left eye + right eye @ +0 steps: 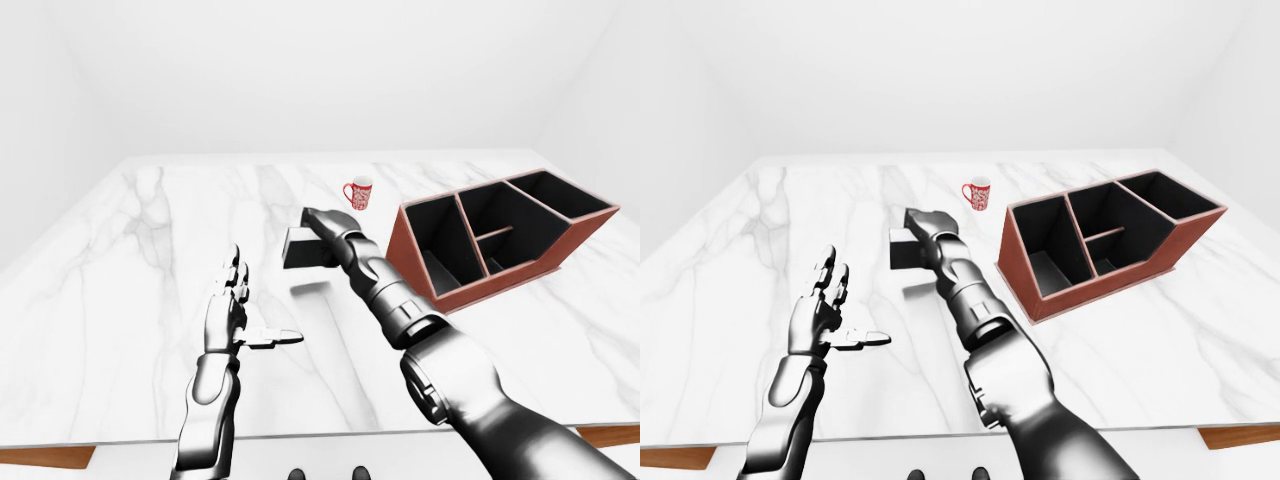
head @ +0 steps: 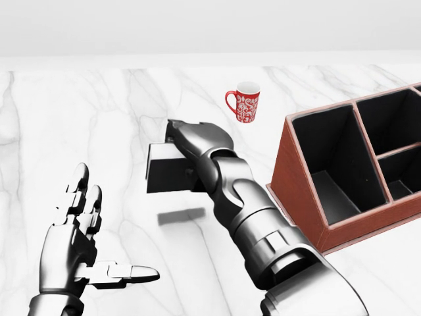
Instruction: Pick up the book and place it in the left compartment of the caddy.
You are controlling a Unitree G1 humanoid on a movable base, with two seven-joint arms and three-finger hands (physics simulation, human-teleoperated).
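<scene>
The book [image 2: 166,172] is a dark slab held a little above the marble table [image 2: 79,118]; its shadow [image 2: 181,215] lies on the table below it. My right hand [image 2: 191,141] is shut on the book's upper right edge, left of the caddy. The red-brown caddy [image 2: 299,197] with black compartments stands at the right of the head view; its left compartment [image 2: 335,174] is empty. My left hand [image 2: 99,243] is open and empty at the lower left, thumb pointing right, apart from the book.
A red and white mug [image 2: 245,104] stands upright on the table above the book and left of the caddy's top. The table's near edge [image 1: 300,436] runs along the bottom of the left-eye view.
</scene>
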